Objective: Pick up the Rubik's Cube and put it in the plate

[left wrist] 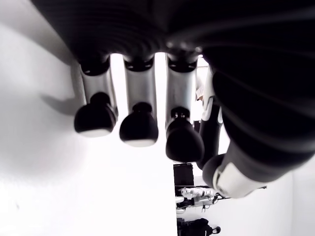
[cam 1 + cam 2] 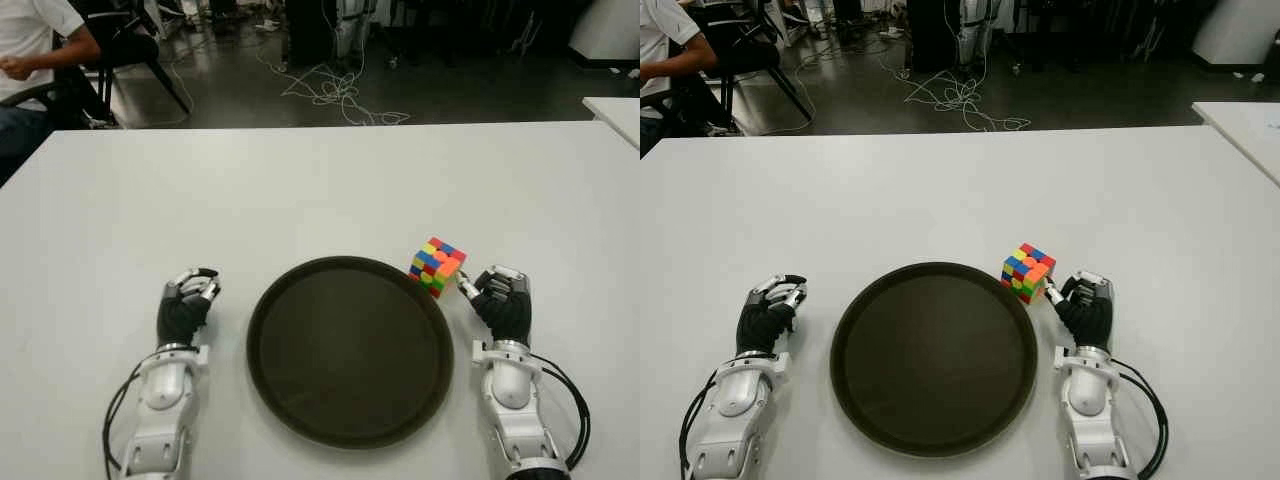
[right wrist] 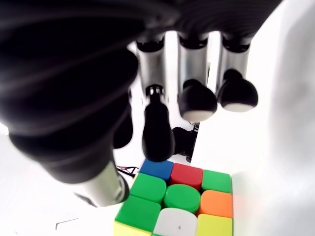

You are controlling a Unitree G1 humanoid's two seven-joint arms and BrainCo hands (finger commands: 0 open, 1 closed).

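Note:
The Rubik's Cube (image 2: 437,266) stands on the white table (image 2: 300,190), just outside the right far rim of the dark round plate (image 2: 340,360). My right hand (image 2: 487,287) shows just right of the cube, its thumb tip close to it, fingers loosely bent and holding nothing. In the right wrist view the cube (image 3: 179,201) lies beyond the hanging fingertips (image 3: 197,101), apart from them. My left hand (image 2: 196,286) shows left of the plate, fingers (image 1: 139,128) relaxed over bare table.
A person (image 2: 30,50) sits on a chair beyond the table's far left corner. Cables (image 2: 335,95) lie on the dark floor behind the table. Another white table (image 2: 615,110) shows at the far right.

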